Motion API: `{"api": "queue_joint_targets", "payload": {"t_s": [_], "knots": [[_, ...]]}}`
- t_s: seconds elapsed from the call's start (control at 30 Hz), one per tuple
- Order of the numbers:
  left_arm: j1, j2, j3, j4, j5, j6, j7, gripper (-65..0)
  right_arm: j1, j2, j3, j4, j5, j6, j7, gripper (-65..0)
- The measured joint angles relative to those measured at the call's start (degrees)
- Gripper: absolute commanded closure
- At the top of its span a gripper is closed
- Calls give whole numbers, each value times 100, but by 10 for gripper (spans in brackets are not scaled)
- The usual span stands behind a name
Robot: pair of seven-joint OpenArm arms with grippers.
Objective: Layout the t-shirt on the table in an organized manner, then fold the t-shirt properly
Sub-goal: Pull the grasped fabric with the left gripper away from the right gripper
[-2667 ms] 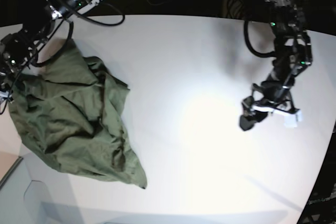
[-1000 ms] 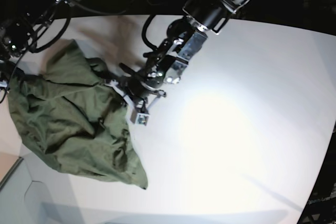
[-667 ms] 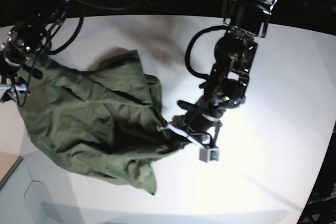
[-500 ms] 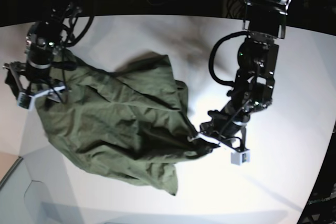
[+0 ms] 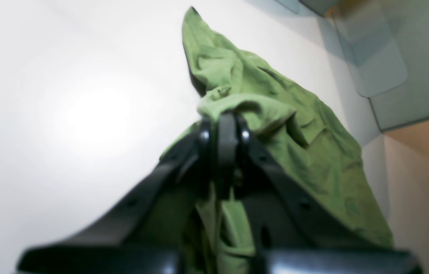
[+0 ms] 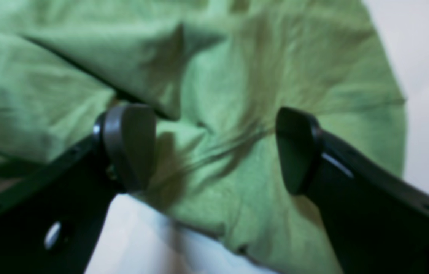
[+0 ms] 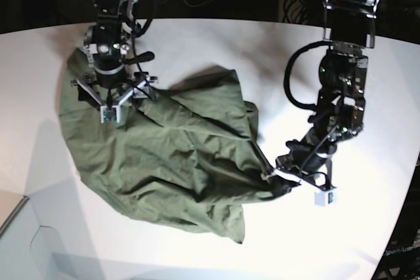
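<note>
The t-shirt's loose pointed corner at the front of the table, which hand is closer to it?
Left. The left hand, clamped on the t-shirt, sits just right of that corner in the base view. The right hand hovers open over the shirt's far side.

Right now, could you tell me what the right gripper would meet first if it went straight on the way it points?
The t-shirt: the right gripper has its jaws open directly over the wrinkled fabric, though the gap is unclear.
</note>
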Motion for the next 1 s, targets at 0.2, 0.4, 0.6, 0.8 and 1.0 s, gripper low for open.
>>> {"api": "queue_joint_targets", "payload": {"t_s": [0.2,0.4,0.6,0.8,1.0], "knots": [[-354,17,-293,-24,-24,-15,20,-3,295,-31,651,-758,168,0,422,-501],[-874,-216,-627,-391,-44,-42,87,-3,675,122,1456,-1239,350,103,693,-501],[-1436,-216,-590,-1178,-63,-101,179,-3,964,509,1744,-1504,345,120,608,-501],[-2072,22,-597,-2824,-24,-85,140,-3,1390,702,1902,-1683,173,120,278,-502],[-2138,212,-625,-3700,-15,-85,-310,-6,1506,787,1869,-1685,116,122,122,-502]]}}
